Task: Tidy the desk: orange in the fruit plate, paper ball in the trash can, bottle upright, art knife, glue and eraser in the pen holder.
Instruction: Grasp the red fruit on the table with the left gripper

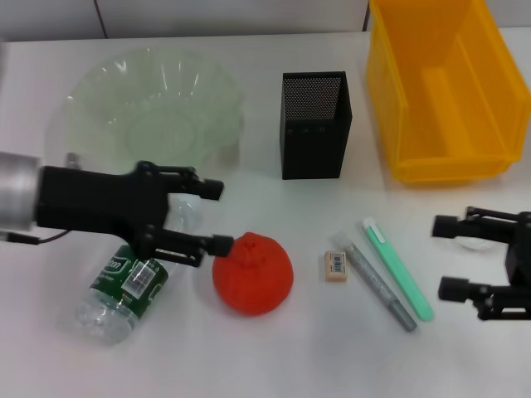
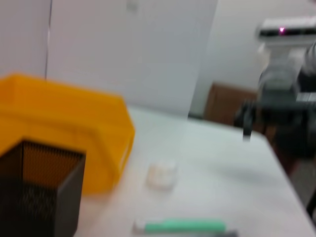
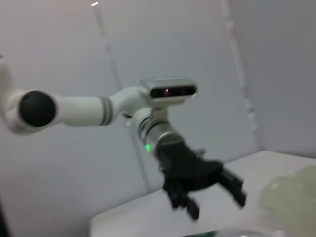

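Note:
The orange (image 1: 252,274) lies on the table at front centre. My left gripper (image 1: 217,217) is open and empty, just left of and above it, over the lying bottle (image 1: 124,290). The fruit plate (image 1: 153,108) is at the back left, the pen holder (image 1: 315,124) at the back centre and the trash can (image 1: 444,91) at the back right. The eraser (image 1: 336,265), a grey stick (image 1: 380,286) and a green stick (image 1: 398,269) lie right of the orange. My right gripper (image 1: 444,257) is open at the right edge, with the white paper ball (image 2: 162,175) lying by it.
The left wrist view shows the trash can (image 2: 64,128), the pen holder (image 2: 39,192), the green stick (image 2: 185,227) and the right arm's gripper (image 2: 247,118) farther off. The right wrist view shows the left arm's gripper (image 3: 212,195) and the fruit plate's rim (image 3: 291,197).

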You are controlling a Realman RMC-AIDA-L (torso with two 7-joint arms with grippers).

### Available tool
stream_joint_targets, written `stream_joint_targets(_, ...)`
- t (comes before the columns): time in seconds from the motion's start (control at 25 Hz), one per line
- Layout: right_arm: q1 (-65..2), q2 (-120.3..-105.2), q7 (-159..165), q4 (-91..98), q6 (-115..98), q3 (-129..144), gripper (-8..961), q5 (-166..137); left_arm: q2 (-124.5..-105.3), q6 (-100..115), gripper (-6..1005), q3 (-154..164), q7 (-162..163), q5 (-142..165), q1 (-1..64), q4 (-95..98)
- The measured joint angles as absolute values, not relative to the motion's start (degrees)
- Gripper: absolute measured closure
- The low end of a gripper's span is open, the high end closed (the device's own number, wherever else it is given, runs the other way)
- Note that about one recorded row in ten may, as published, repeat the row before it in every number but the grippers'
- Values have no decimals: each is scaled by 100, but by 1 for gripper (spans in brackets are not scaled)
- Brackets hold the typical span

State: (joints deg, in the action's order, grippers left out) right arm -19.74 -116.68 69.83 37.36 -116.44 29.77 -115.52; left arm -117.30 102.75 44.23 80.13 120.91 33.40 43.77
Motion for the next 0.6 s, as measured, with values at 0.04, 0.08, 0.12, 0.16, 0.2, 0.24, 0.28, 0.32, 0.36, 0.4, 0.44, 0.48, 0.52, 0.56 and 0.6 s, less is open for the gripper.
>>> stream_joint_targets(0.04, -1974, -11668, 6983, 3736, -11644, 2977, 170, -11551, -11768, 10202, 183, 4423, 8047, 12238, 3406, 4418)
stream_joint_targets(0.08, -1904, -11677, 6979, 3716, -11608, 2859, 171, -11552, -11802, 10093, 183, 4443, 8093, 12406, 3480, 4444)
stream_joint_targets(0.12, -1854, -11681, 6979, 3701, -11577, 2780, 171, -11552, -11802, 10093, 183, 4443, 8093, 12406, 3480, 4444)
stream_joint_targets(0.16, -1815, -11685, 6975, 3686, -11548, 2743, 172, -11551, -11802, 10093, 184, 4443, 8093, 12406, 3480, 4444)
stream_joint_targets(0.2, -1776, -11688, 6969, 3669, -11513, 2719, 172, -11552, -11868, 9722, 184, 4732, 8256, 12748, 3697, 4435)
stream_joint_targets(0.24, -1742, -11688, 6946, 3638, -11468, 2708, 172, -11553, -11870, 9609, 182, 4893, 8311, 12749, 3728, 4409)
stream_joint_targets(0.28, -1704, -11687, 6895, 3553, -11387, 2704, 173, -11575, -11875, 9426, 181, 5195, 8393, 12742, 3766, 4384)
stream_joint_targets(0.32, -1704, -11687, 6895, 3553, -11387, 2704, 173, -11575, -11875, 9426, 179, 5195, 8393, 12742, 3766, 4384)
stream_joint_targets(0.36, -1691, -11685, 6871, 3508, -11357, 2702, 173, -11590, -11895, 9095, 178, 5632, 8515, 12689, 3783, 4379)
stream_joint_targets(0.4, -1679, -11682, 6841, 3451, -11319, 2700, 174, -11604, -11898, 9025, 180, 5722, 8538, 12681, 3785, 4376)
stream_joint_targets(0.44, -1679, -11682, 6841, 3451, -11319, 2700, 174, -11604, -11908, 8910, 182, 5901, 8576, 12674, 3785, 4362)
stream_joint_targets(0.48, -1669, -11681, 6837, 3435, -11306, 2698, 174, -11610, -11911, 8813, 185, 6076, 8597, 12665, 3786, 4346)
stream_joint_targets(0.52, -1669, -11681, 6837, 3435, -11306, 2698, 175, -11610, -11911, 8813, 187, 6076, 8597, 12665, 3786, 4346)
stream_joint_targets(0.56, -1664, -11681, 6836, 3433, -11305, 2697, 175, -11613, -11914, 8719, 189, 6308, 8607, 12652, 3787, 4322)
stream_joint_targets(0.6, -1658, -11681, 6835, 3432, -11303, 2696, 176, -11617, -11914, 8690, 196, 6428, 8607, 12639, 3788, 4318)
